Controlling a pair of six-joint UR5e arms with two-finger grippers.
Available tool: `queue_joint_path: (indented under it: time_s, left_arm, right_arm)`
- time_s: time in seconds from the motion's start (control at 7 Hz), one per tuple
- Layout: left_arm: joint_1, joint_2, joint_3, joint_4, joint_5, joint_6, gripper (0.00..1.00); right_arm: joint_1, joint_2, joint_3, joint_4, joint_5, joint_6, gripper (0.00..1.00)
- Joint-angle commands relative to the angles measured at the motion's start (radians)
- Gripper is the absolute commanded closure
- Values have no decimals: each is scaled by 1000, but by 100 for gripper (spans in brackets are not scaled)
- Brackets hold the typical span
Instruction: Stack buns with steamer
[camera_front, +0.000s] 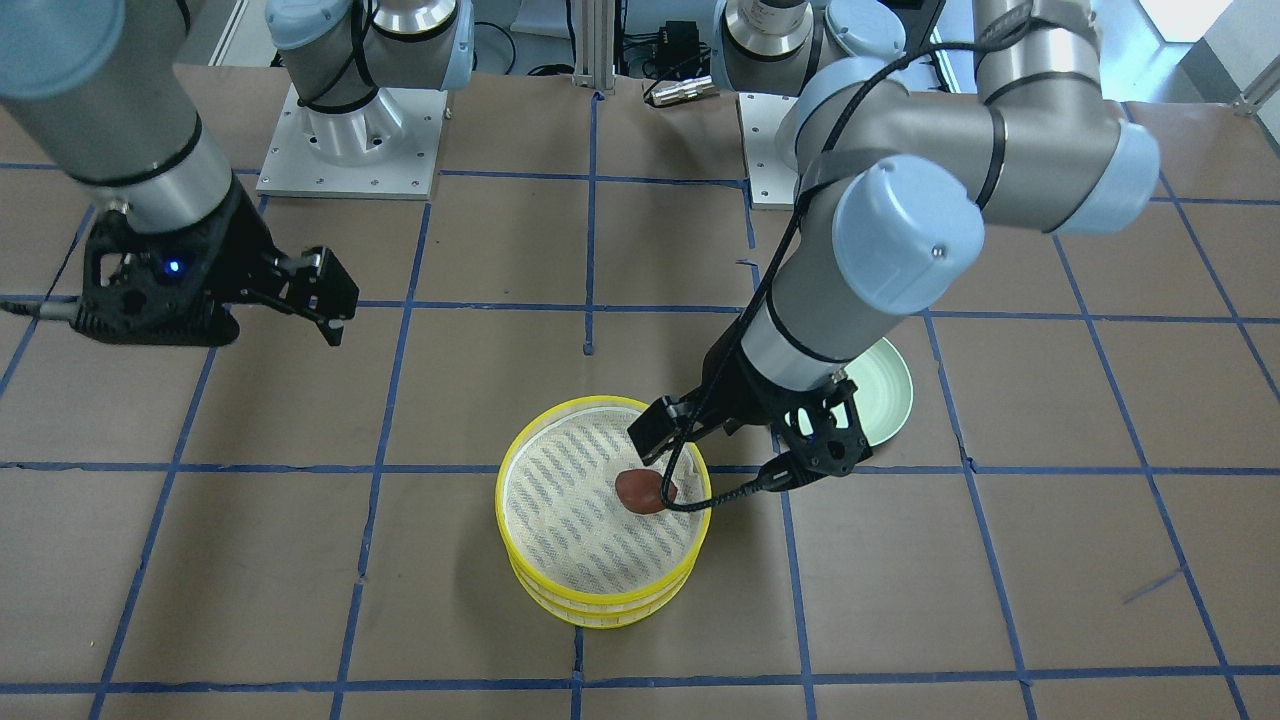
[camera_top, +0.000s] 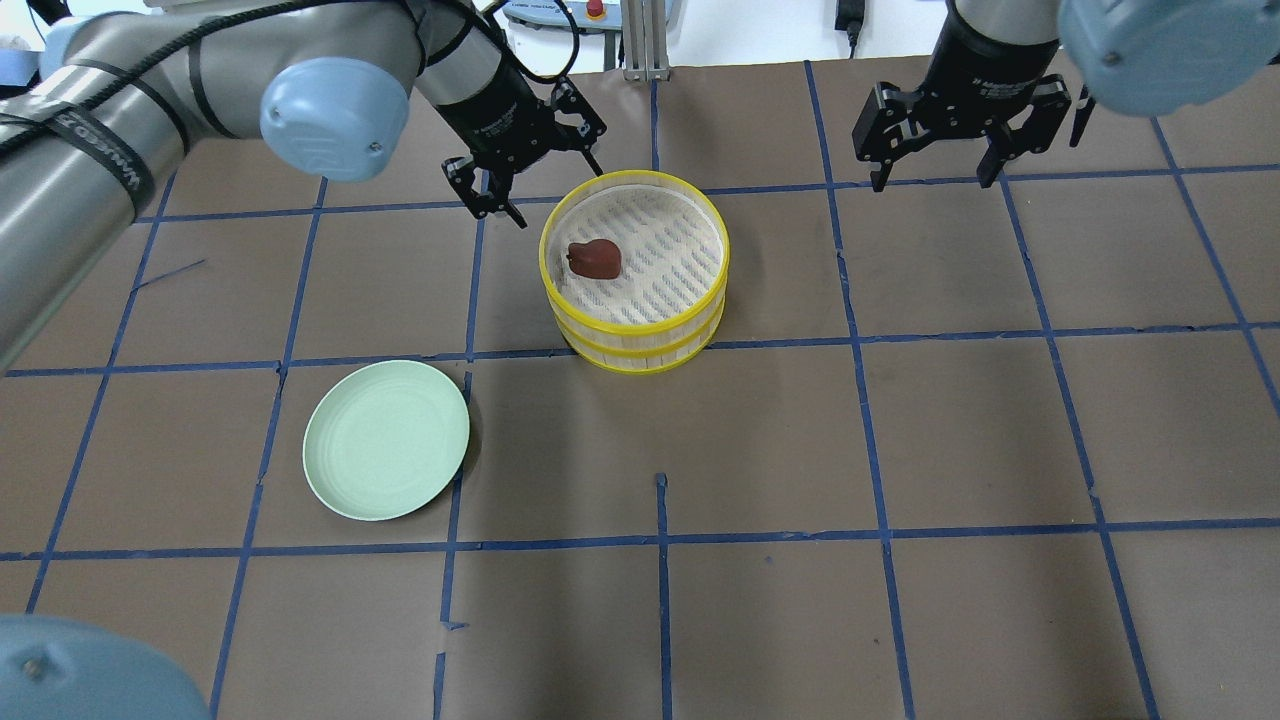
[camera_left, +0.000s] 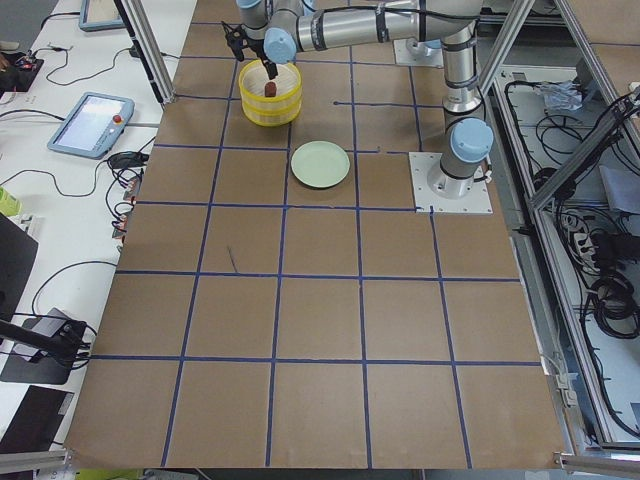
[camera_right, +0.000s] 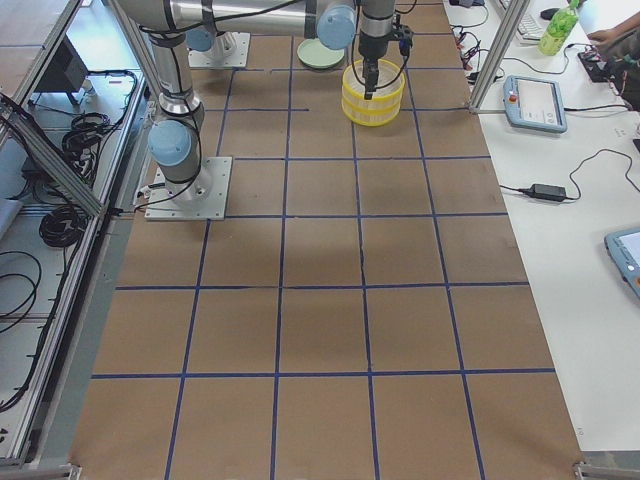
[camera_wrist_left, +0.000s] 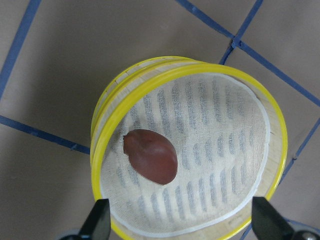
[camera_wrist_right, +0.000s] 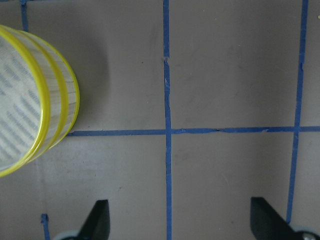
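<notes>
The yellow-rimmed steamer (camera_top: 635, 335) is two stacked tiers with a white cloth liner in the top one. The reddish-brown bun (camera_top: 594, 260) lies on the liner, alone; it also shows in the front view (camera_front: 645, 491) and the left wrist view (camera_wrist_left: 151, 156). The white bun is out of view. My left gripper (camera_top: 553, 185) is open and empty, hovering well above the steamer's far-left rim (camera_wrist_left: 100, 150), apart from the bun. My right gripper (camera_top: 935, 178) is open and empty above bare table to the right of the steamer (camera_wrist_right: 60, 115).
A pale green plate (camera_top: 386, 440) lies bare on the table, near-left of the steamer; in the front view (camera_front: 890, 400) my left arm partly hides it. The brown table has a blue tape grid (camera_top: 860, 340).
</notes>
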Motion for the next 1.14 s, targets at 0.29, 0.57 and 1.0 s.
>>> queue_joint_path:
  time_s: [0.29,0.57,1.0]
  left_arm:
    - [27,261,-97,-221,263,461,1]
    - [59,376,-201,-237,290,482,0]
    - [71,386,-185,-286,275,477,0]
  right_arm:
    - [31,-22,-38,136,-1,-2,0]
    - [31,-21,-29,138,0,4,0]
    - [31,-16,-20,138,0,-4,0]
